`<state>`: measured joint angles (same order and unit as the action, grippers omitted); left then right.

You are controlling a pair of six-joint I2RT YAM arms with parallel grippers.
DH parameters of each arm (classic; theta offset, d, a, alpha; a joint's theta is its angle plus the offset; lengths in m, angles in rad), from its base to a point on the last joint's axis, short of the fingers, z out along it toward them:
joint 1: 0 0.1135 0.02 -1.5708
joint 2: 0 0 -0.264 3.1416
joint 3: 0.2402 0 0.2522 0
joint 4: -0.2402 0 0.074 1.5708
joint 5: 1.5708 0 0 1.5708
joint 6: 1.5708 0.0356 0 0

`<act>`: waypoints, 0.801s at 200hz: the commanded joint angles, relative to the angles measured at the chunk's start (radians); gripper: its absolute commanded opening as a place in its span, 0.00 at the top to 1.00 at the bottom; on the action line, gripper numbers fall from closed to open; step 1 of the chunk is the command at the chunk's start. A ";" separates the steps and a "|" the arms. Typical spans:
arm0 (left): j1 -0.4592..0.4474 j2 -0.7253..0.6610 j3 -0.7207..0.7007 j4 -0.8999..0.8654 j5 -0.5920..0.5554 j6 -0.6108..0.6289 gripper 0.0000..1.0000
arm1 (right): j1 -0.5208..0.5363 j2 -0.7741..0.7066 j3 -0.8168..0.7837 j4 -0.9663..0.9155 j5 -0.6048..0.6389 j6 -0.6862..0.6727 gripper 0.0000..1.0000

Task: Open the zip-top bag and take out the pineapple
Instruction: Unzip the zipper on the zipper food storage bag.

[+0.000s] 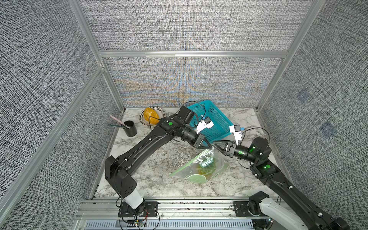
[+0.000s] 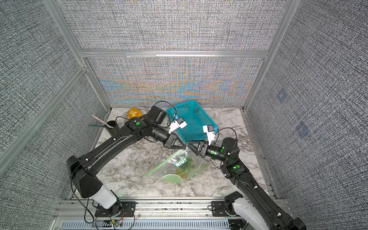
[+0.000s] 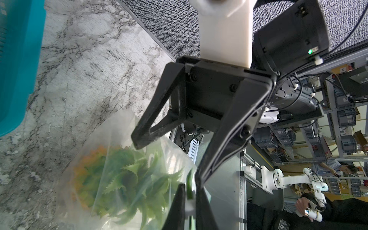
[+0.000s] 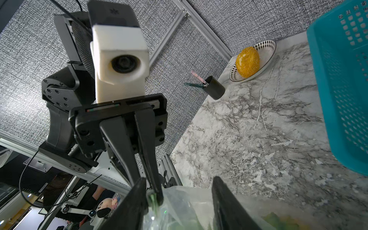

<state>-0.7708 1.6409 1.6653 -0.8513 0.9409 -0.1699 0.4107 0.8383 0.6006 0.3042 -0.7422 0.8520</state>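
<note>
Your left gripper (image 3: pixel 190 187) was clenched on the zip-top bag (image 1: pixel 199 167) strip | your right gripper (image 4: pixel 178 183) stood with jaws apart | film looked thin, slippery: pinch the opposite lip | pineapple (image 3: pixel 127 179) looked light, bumpy.

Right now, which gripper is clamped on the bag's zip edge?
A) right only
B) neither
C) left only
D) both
C: the left gripper is shut on the green zip edge of the zip-top bag, while the right gripper has its jaws wide apart at the bag's mouth and clamps nothing.
</note>
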 commanded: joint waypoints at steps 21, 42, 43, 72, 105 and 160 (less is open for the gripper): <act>0.000 -0.004 0.006 0.017 0.016 -0.004 0.97 | 0.005 0.020 -0.001 0.047 -0.021 0.007 0.54; 0.001 -0.002 0.008 0.020 0.016 -0.004 0.97 | 0.009 0.033 -0.003 0.062 -0.036 0.014 0.71; 0.001 -0.001 0.007 0.020 0.016 -0.005 0.97 | 0.009 0.034 -0.004 0.063 -0.037 0.014 0.72; 0.001 0.001 0.011 0.018 0.010 -0.005 0.97 | 0.012 0.036 -0.005 0.067 -0.053 0.019 0.82; 0.001 0.008 0.016 0.018 0.009 -0.006 0.97 | 0.012 0.044 -0.006 0.063 -0.058 0.018 1.00; 0.001 -0.007 -0.003 0.008 0.006 -0.001 0.96 | 0.010 0.035 0.003 0.037 0.002 0.002 1.00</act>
<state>-0.7704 1.6482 1.6711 -0.8547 0.9215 -0.1768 0.4202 0.8742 0.6006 0.3706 -0.7719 0.8749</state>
